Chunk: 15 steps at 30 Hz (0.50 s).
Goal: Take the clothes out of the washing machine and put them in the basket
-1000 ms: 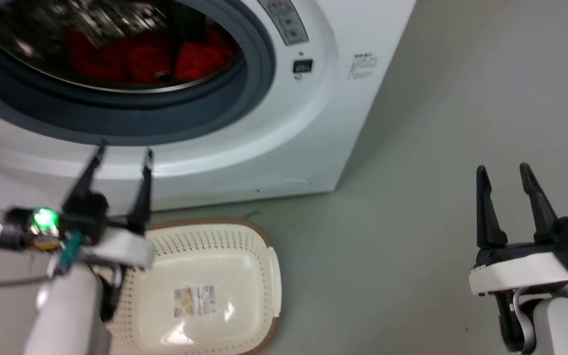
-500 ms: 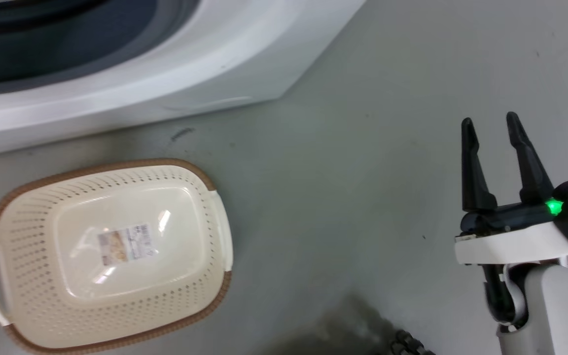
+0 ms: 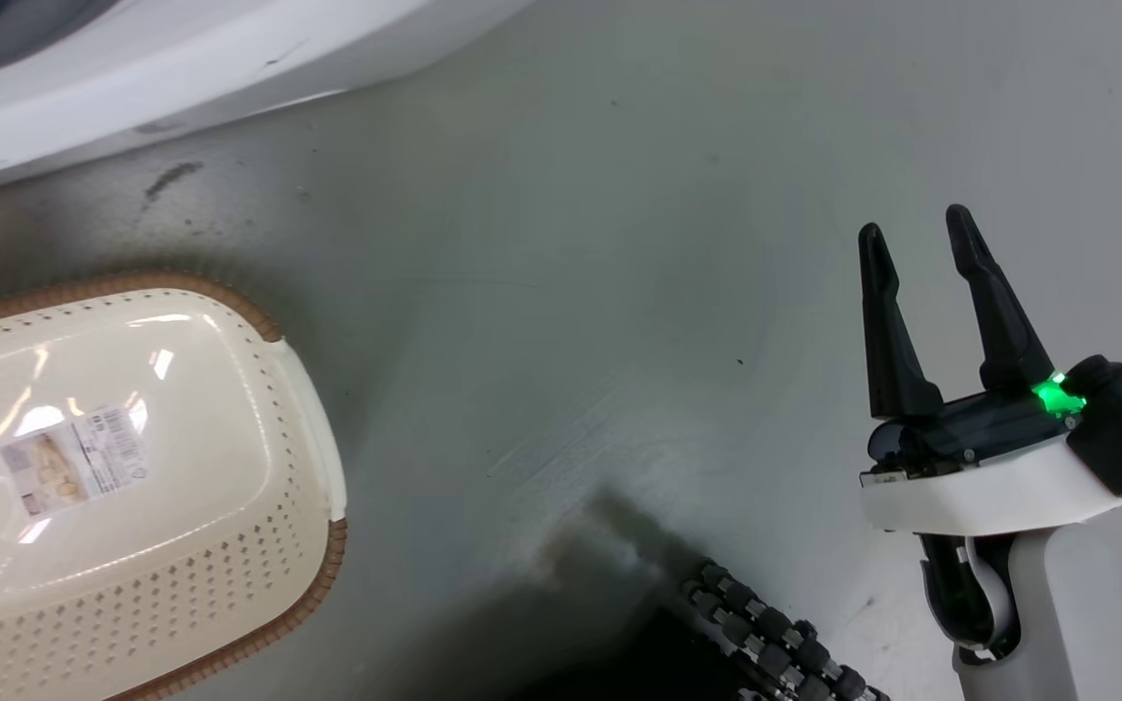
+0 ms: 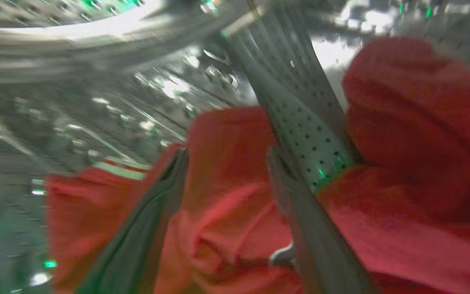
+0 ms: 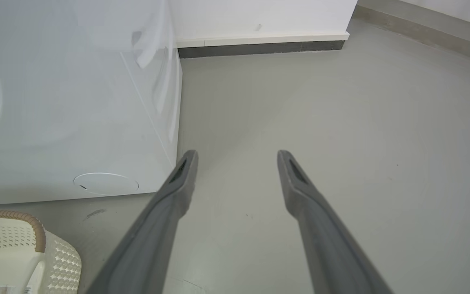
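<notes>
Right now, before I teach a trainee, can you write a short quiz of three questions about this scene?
1. True or false: the basket is full.
2. Choose one. The left gripper is: A) over the basket; B) inside the drum, at the red clothes; C) resting on the floor.
3. Fill in: the right gripper has its jaws ____ (open or shut).

Key: 1 false; 2 B; 3 open.
</notes>
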Tool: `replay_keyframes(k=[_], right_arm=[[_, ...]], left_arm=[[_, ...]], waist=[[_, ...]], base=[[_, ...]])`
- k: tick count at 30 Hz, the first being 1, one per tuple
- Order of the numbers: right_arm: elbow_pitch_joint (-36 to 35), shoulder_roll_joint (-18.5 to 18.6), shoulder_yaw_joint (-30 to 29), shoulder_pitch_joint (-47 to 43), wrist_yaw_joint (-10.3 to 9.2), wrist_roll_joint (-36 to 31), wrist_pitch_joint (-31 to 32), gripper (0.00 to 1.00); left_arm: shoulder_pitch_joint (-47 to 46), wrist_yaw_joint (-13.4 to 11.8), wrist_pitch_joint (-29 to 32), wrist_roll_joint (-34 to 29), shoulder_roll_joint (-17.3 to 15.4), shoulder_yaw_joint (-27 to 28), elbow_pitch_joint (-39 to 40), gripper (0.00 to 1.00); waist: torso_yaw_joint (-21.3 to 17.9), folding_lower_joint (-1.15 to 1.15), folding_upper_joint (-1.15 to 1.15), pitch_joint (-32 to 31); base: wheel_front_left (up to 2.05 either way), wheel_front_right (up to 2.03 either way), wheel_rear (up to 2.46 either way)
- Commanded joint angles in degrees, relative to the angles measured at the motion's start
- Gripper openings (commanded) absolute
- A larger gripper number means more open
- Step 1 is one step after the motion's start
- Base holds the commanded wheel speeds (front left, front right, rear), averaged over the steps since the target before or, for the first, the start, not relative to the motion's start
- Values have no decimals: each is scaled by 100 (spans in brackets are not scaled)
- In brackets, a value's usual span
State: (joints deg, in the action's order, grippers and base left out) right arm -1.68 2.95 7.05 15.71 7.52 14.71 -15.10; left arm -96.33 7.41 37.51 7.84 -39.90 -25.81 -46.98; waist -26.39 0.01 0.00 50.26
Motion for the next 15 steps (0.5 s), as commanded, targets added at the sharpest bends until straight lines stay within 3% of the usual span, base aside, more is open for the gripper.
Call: replay_keyframes(k=[1, 15], right_arm=[[-48, -12, 24, -73, -5, 53, -11, 100], [-263, -11, -51, -256, -6, 123, -11, 100]], left_arm=[[-166, 4, 199, 92, -59, -51, -151, 100], [-286, 6, 847, 419, -255, -311, -776, 100]], waist=[[-105, -1, 0, 137], [-36, -1, 0, 317]], base=[[0, 0, 0], [0, 0, 0]])
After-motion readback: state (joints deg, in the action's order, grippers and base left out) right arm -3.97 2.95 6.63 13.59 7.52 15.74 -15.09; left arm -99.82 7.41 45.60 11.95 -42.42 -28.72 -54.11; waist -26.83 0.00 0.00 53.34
